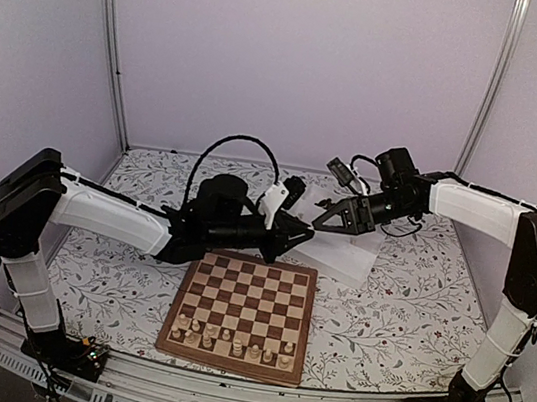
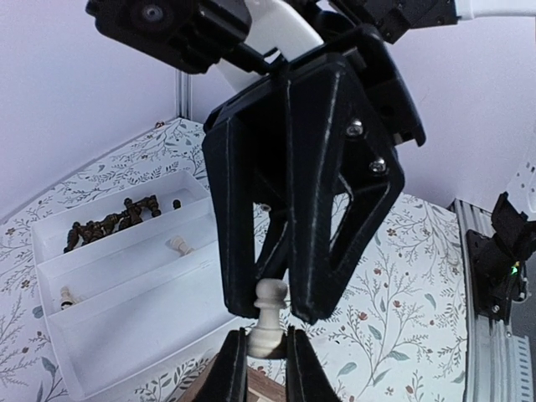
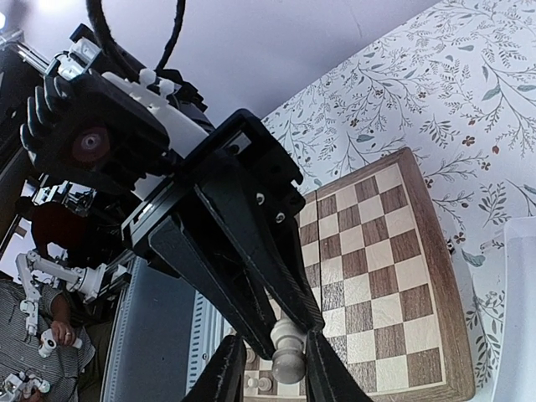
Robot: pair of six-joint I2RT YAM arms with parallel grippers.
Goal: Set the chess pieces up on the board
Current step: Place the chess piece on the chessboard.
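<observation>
Above the far edge of the board (image 1: pixel 249 294) the two grippers meet tip to tip. My left gripper (image 2: pixel 266 356) is shut on the base of a pale pawn (image 2: pixel 268 322). The fingers of my right gripper (image 3: pixel 268 373) flank the same pawn's (image 3: pixel 287 356) head, one finger touching it and a gap showing on the other side. The top view shows the left gripper (image 1: pixel 296 235) and the right gripper (image 1: pixel 318 224) almost touching, the pawn hidden between them. Several pale chess pieces (image 1: pixel 232 340) stand in the board's two nearest rows.
A white three-compartment tray (image 2: pixel 126 289) lies on the floral cloth just beyond the board. One compartment holds several dark pieces (image 2: pixel 109 224), another two pale ones (image 2: pixel 180 244). The enclosure walls stand close behind.
</observation>
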